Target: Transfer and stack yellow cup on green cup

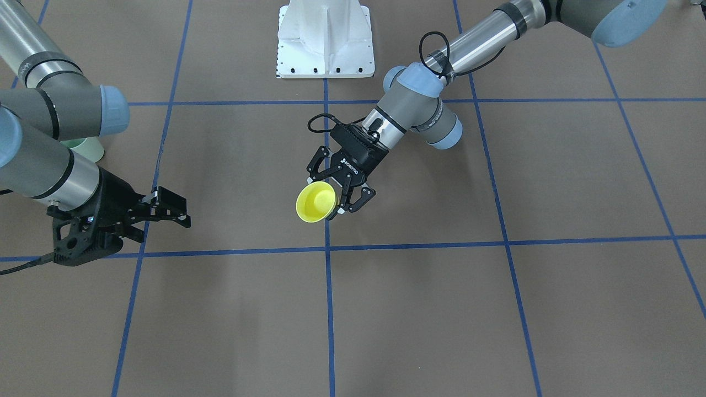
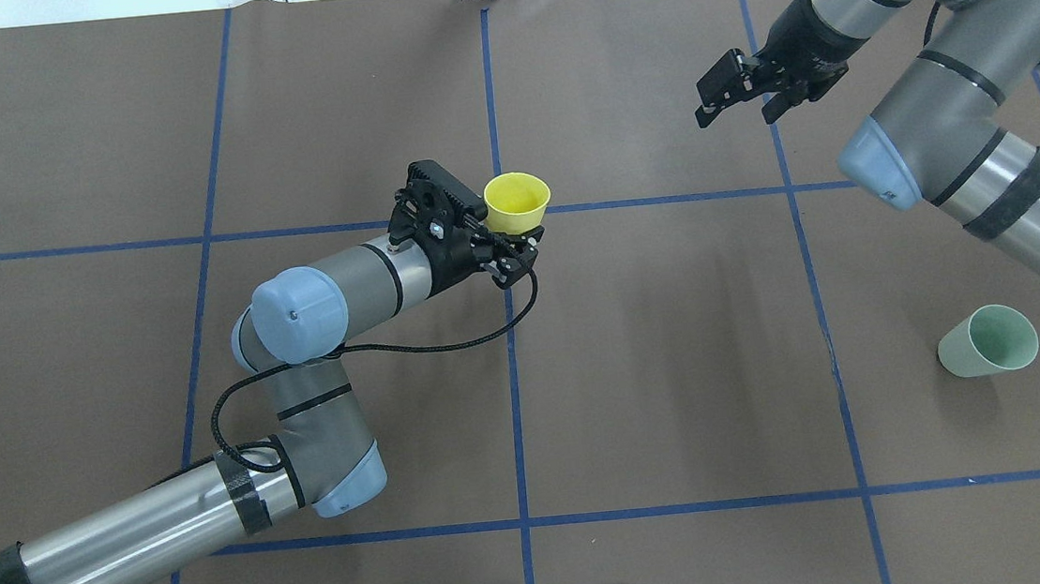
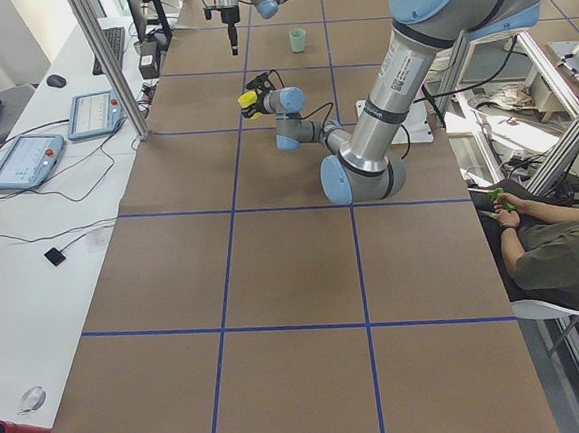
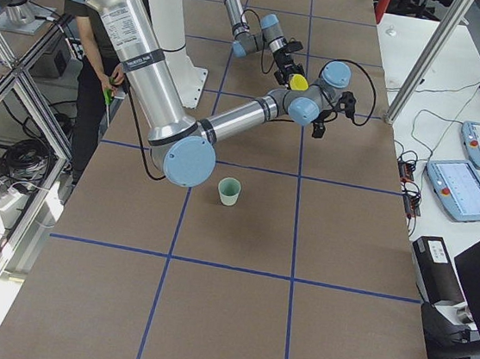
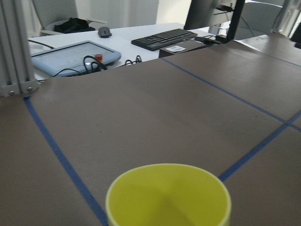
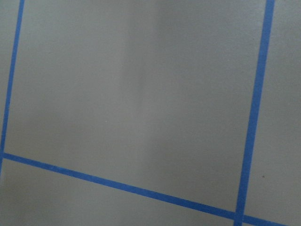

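My left gripper is shut on the yellow cup and holds it tilted well over, near the table's middle line. The cup also shows in the front view, held by the left gripper, and fills the bottom of the left wrist view. The green cup stands on the table on the right side, near the robot; in the front view my right arm partly hides it. My right gripper hangs open and empty over the far right of the table, well apart from both cups.
Blue tape lines divide the brown table top into squares. The white robot base is at the near-robot edge. A desk with teach pendants and metal posts runs along the far edge. A person sits behind the robot.
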{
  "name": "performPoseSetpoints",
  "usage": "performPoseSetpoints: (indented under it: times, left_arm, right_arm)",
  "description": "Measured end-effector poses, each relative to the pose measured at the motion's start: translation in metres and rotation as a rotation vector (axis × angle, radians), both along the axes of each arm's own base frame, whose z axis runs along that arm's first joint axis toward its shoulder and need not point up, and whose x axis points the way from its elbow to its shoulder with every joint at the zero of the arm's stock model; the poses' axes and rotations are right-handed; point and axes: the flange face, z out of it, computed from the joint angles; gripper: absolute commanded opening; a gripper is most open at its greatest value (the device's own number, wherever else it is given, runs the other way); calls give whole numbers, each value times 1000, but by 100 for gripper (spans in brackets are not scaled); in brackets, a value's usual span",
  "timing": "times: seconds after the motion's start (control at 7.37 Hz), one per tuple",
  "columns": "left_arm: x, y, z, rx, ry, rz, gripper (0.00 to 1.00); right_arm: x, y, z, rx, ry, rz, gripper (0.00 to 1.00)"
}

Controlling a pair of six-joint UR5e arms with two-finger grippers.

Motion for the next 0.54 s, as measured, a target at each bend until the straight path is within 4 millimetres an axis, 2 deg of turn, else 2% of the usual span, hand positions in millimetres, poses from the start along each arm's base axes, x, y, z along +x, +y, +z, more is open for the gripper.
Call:
performPoseSetpoints:
  times: [0.27,0.54]
  left_arm:
    - [6,13,-3,66,-5,19,45]
    - [10,27,-5,86,16,40,46]
  right_arm:
    - [-25,26,-24,-14,-27,-19,100]
    - [-51,51,-38,-1,-46,-68,100]
